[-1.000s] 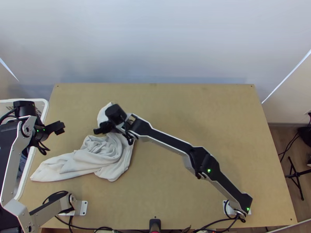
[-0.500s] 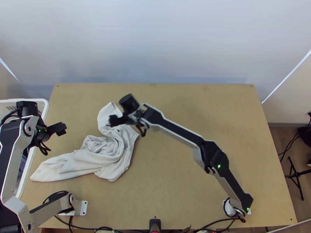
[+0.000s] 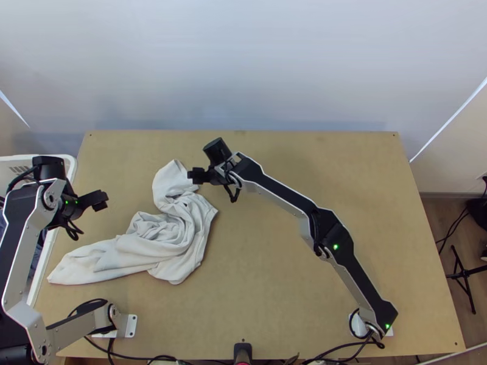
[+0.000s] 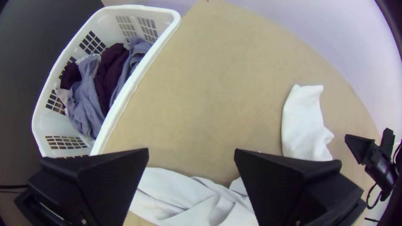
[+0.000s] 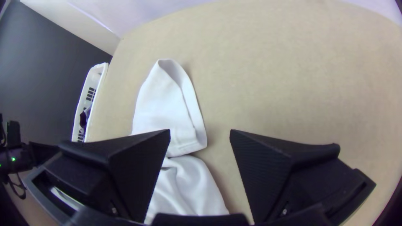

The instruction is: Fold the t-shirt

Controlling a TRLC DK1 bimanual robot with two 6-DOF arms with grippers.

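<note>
We have the white t-shirt [image 3: 189, 228] lying bunched and creased on the left part of the bench [image 3: 292, 164], with one end stretched toward the basket [image 3: 71, 165] and another pointing toward the far edge. Our right gripper [image 3: 196, 175] is just beside that far end, its fingers spread and grasping nothing. Our left gripper [image 3: 98, 200], also released with fingers wide apart, hangs near the basket, where we see blue and dark purple clothes [image 4: 88, 98].
</note>
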